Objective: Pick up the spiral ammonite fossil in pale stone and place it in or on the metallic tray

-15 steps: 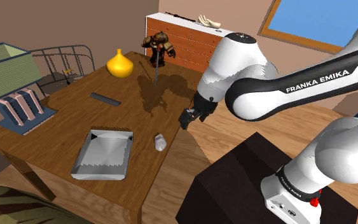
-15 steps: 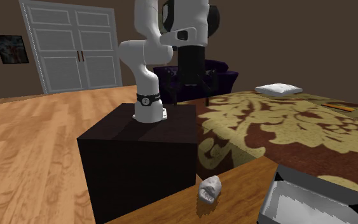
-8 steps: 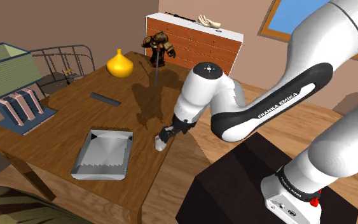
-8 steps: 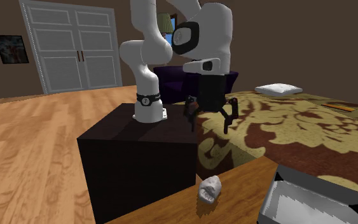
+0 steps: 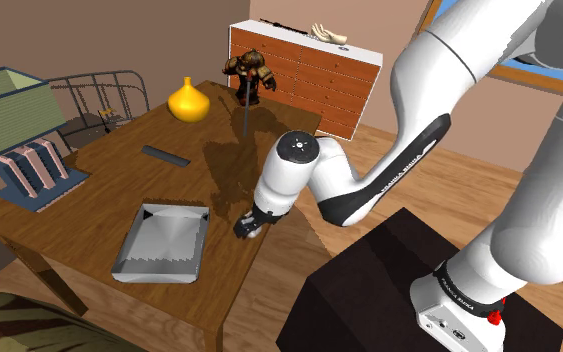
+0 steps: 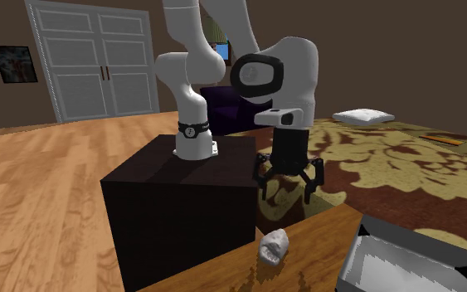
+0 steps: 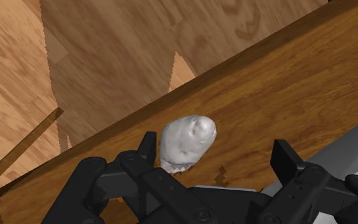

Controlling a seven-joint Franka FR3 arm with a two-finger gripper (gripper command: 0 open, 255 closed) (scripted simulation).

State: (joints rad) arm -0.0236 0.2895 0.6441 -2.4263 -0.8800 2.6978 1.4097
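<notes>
The pale, lumpy ammonite fossil (image 6: 273, 246) lies on the wooden table close to the edge that faces the stand. My gripper (image 6: 288, 196) hangs open a short way above it, fingers spread and touching nothing. In the wrist view the fossil (image 7: 185, 143) sits just inside one finger (image 7: 147, 146), while the other finger (image 7: 286, 160) stands well off to its side. The grey metallic tray (image 5: 129, 268) rests on the table to the shoulder view's left of the gripper (image 5: 248, 226), and its rim (image 6: 364, 232) shows at the second exterior view's lower right. The hand covers most of the fossil in the shoulder view.
Farther back on the table are a yellow vase (image 5: 188, 101), a dark figurine (image 5: 249, 76) and a flat dark bar (image 5: 166, 156). A pink-slatted rack (image 5: 31, 166) and a green box (image 5: 5, 93) stand at the shoulder view's left. The dark stand (image 5: 389, 290) is set apart from the table's edge.
The arm has swung down and toward the shoulder view's left, carrying the open gripper from above the floor beside the table to just over the fossil. The fossil and tray have not moved.
</notes>
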